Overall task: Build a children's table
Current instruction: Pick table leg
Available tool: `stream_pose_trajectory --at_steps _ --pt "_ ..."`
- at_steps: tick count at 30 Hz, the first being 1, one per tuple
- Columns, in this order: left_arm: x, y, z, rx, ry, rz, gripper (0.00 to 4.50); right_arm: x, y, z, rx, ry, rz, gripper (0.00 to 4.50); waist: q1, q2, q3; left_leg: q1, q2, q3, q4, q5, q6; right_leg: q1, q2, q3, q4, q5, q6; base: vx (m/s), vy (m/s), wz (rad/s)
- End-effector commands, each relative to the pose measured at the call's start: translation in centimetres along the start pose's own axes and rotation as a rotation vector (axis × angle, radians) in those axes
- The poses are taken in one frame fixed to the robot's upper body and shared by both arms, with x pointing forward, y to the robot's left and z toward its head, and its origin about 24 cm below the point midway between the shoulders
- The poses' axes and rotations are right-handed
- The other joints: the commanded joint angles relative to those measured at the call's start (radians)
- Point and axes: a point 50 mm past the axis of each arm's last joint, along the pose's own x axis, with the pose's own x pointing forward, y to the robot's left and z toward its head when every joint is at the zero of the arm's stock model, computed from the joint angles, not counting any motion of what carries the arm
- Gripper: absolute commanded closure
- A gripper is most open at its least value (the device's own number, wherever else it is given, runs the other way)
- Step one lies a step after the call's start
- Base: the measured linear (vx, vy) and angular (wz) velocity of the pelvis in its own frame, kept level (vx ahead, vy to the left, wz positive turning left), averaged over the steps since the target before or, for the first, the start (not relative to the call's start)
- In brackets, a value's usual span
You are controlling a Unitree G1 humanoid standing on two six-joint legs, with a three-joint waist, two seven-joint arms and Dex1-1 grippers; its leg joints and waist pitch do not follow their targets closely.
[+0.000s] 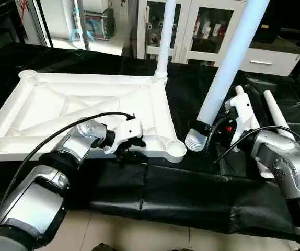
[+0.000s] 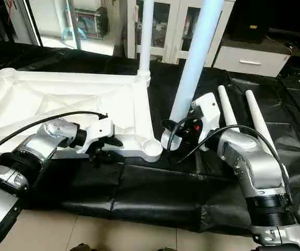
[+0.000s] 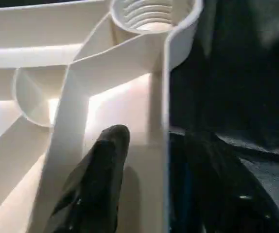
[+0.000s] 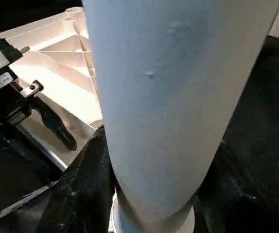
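The children's table lies as parts on the black cloth. Its white tabletop (image 1: 87,78) rests upside down, ribs up. One leg (image 1: 165,31) stands upright in the far right corner socket. My right gripper (image 1: 199,127) is shut on a second leg (image 1: 228,63), which leans; its threaded end (image 1: 194,142) hangs just right of the near right socket (image 1: 177,149), apart from it. My left gripper (image 1: 130,148) straddles the tabletop's near rim, one finger (image 3: 100,179) inside and the other outside, with a gap showing between the inner finger and the rim wall.
Two more white legs (image 2: 226,107) (image 2: 257,117) lie side by side on the cloth behind my right arm. The black-draped work table (image 1: 181,193) ends close in front of me, with tiled floor below. White cabinets (image 1: 202,26) stand beyond the far edge.
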Motion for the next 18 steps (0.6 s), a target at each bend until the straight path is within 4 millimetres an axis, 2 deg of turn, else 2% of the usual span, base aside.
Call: stream_pose_trajectory --at_steps 1,4,10,11,18 --pt "-0.1 0.4 0.7 0.040 0.010 -0.009 2.63 -0.2 0.0 0.5 -0.027 -0.009 0.004 2.64 -0.001 0.007 -0.075 0.017 0.000 0.009 -0.084 -0.312 -0.018 0.060 -0.028 0.017 -0.070 -0.298 -0.197 0.000 0.000 0.00" --pt "-0.3 0.4 0.5 0.049 0.021 -0.001 2.83 0.1 0.0 0.6 -0.026 -0.011 0.009 2.64 0.001 -0.001 -0.074 0.016 0.000 0.009 -0.084 -0.313 -0.014 0.059 -0.030 0.017 -0.072 -0.323 -0.188 0.000 0.000 0.00" --pt "0.1 0.2 0.4 0.057 0.006 -0.004 3.28 0.4 0.1 0.7 -0.029 -0.010 0.029 2.64 0.001 0.001 -0.071 0.015 0.000 0.009 -0.086 -0.324 -0.016 0.056 -0.031 0.018 -0.075 -0.346 -0.177 0.000 0.000 0.00" --pt "0.2 0.1 0.4 0.061 0.002 -0.005 3.38 0.5 0.2 0.8 -0.026 -0.011 0.038 2.64 0.001 -0.004 -0.070 0.015 0.000 0.009 -0.085 -0.321 -0.012 0.056 -0.030 0.018 -0.074 -0.348 -0.176 0.000 0.000 0.00" --pt "0.7 -0.4 0.1 0.048 -0.013 -0.026 3.93 0.8 0.5 0.7 -0.005 -0.010 0.066 2.64 0.002 0.000 -0.071 0.015 0.001 0.009 -0.087 -0.319 -0.015 0.056 -0.031 0.018 -0.074 -0.338 -0.180 0.000 0.000 0.00"
